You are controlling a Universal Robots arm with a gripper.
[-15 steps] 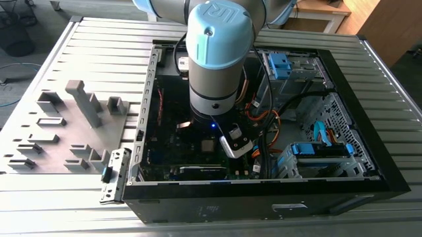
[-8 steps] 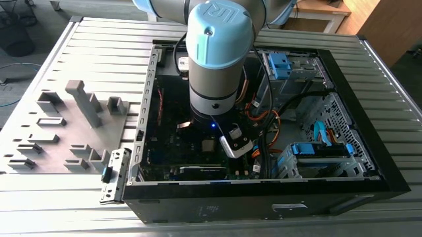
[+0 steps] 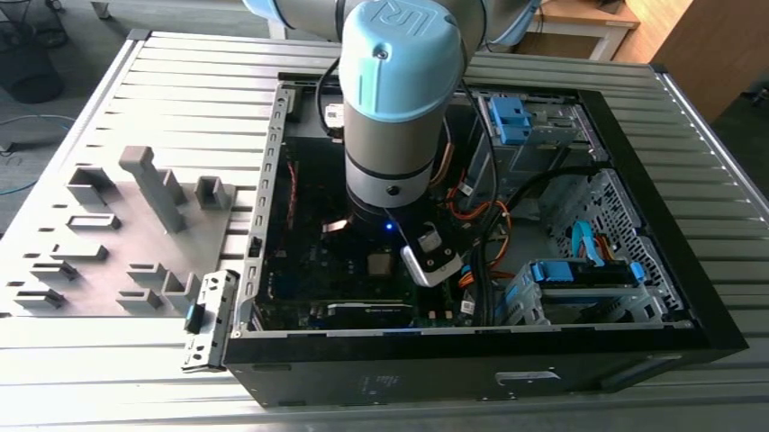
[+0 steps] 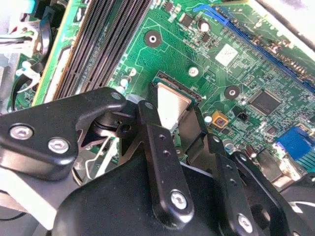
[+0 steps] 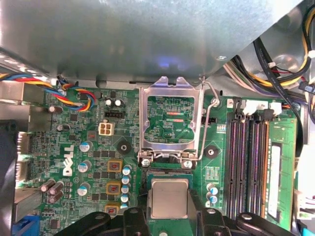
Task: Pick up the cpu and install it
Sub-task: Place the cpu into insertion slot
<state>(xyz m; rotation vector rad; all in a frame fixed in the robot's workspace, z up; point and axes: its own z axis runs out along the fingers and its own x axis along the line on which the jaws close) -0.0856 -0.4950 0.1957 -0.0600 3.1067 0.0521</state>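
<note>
We are looking down into the open computer case (image 3: 481, 369), where the arm (image 3: 402, 117) is reaching onto the motherboard (image 5: 216, 172). In the second wrist view the gripper (image 4: 173, 115) is closing its two dark fingers (image 4: 147, 115) narrowly against opposite edges of the cpu (image 5: 170, 196). We are judging that it is pinching the chip, since no gap is showing on either side.

The cpu is lying flat and square over the socket, near the middle of the motherboard. It is sitting between the memory slots (image 5: 248, 162) and the rows of capacitors (image 5: 125, 184), just past the hinge of the load plate (image 5: 171, 84).

As for progress, the pick-up is done and the chip is at its place. Whether it is fully seated in the socket we cannot tell. The load plate is standing swung open with its wire lever (image 5: 212, 96) unlatched, so we are counting the releasing and the clamping down as left to do. The grey fixture plate (image 3: 132, 234) is lying outside the case on the exterior view's left.
</note>
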